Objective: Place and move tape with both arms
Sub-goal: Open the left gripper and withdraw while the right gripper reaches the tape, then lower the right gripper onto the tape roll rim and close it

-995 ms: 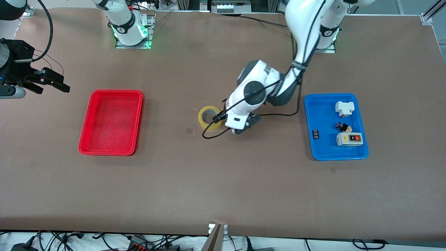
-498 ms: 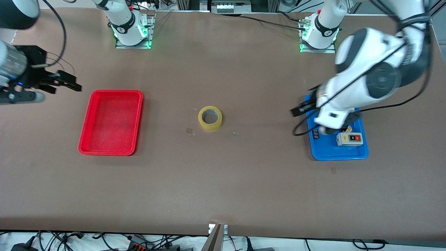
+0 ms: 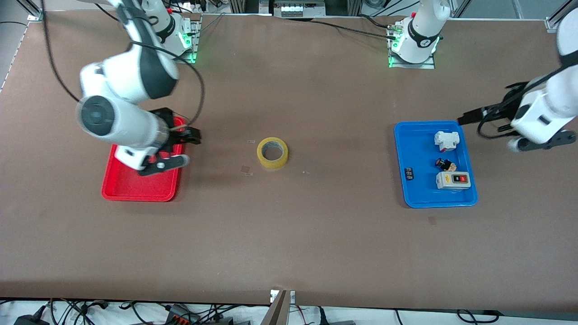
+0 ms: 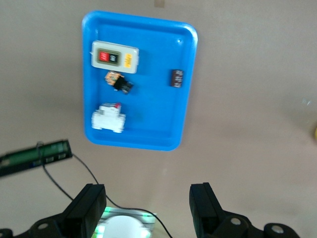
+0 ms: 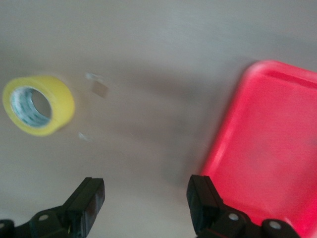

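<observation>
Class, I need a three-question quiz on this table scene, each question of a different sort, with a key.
1. True or false: the tape lies in the red tray.
2. Which claw is over the red tray's edge? A) left claw B) right claw
3. Fill in: the grey switch box lies in the ____ tray.

Key:
1. False; it lies flat on the bare table, between the two trays.
2. B; the right claw is open there, while the left claw, also open, hangs beside the blue tray at the left arm's end.
3. Blue.
</observation>
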